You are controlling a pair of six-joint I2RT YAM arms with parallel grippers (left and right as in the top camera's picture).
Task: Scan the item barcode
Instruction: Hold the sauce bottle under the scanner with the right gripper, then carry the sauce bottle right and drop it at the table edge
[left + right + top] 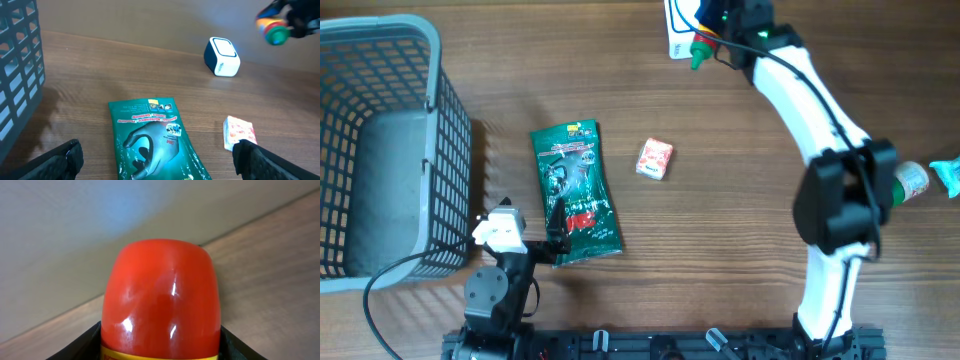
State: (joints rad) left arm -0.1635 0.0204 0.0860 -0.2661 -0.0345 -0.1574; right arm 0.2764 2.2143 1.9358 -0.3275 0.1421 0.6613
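My right gripper [722, 22] is shut on a red sauce bottle [701, 44] with a green cap and holds it in the air at the far edge of the table, beside the white and navy scanner [676, 28]. In the right wrist view the bottle's red body [160, 290] fills the space between the two black fingers [82, 345]. The left wrist view shows the scanner [222, 56] on the table with the bottle [274, 27] up and to its right. No barcode shows in any view. My left gripper [165, 167] is open, well above the table by a green glove packet [155, 145].
A grey wire basket [380, 150] stands at the left. The green packet [576, 190] and a small red-and-white pack [655, 159] lie mid-table. A small bottle with a teal top [925, 178] lies at the right edge, close to the right arm's elbow.
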